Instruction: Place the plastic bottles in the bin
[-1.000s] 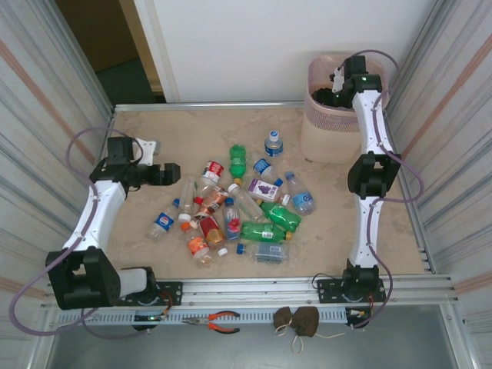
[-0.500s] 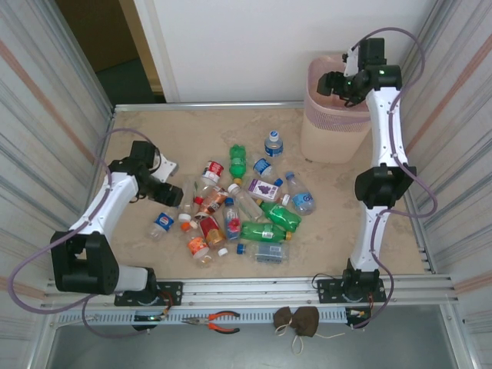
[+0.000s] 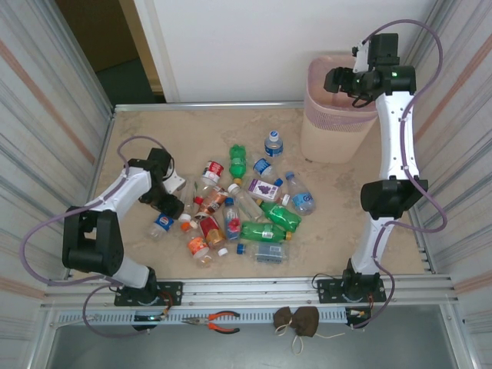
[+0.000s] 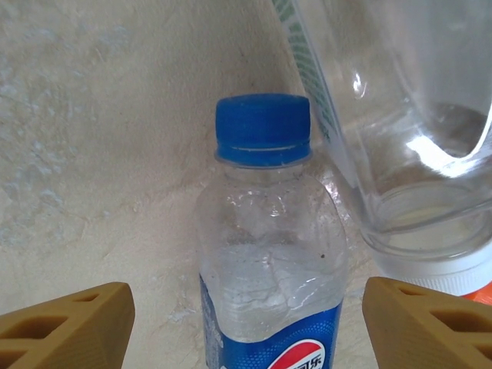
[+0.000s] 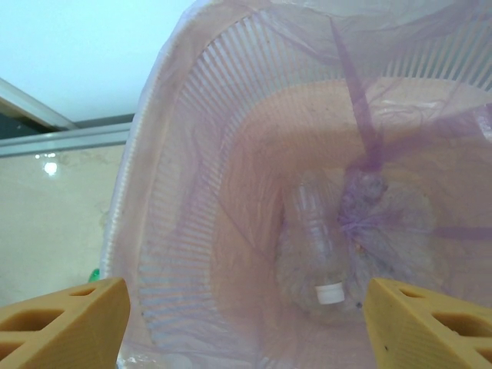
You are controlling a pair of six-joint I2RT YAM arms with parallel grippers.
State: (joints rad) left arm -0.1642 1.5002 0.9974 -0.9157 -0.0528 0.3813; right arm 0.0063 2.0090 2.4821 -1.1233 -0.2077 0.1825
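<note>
The left claw (image 4: 246,327) is spread wide. Its two tan fingers (image 4: 65,327) stand one on each side of a blue-cap bottle (image 4: 265,254) and do not touch it. This bottle is see-through, has a blue label and lies on the sandy table (image 3: 346,231). Just to its right lies a bigger clear bottle (image 4: 400,131) with a white cap, very close to it. Seen from above, both are at the left edge of the pile of plastic bottles (image 3: 246,207) in the middle of the table, green, orange and clear ones all mixed up. The right claw (image 5: 246,323) is spread wide too, with nothing in it. It hangs high over the pink bin (image 5: 165,177) in the far right corner and looks down into it at a slant. At the bottom of the bin, on the thin pink bag (image 5: 384,223), lies one small clear bottle (image 5: 315,227) with a white cap.
</note>
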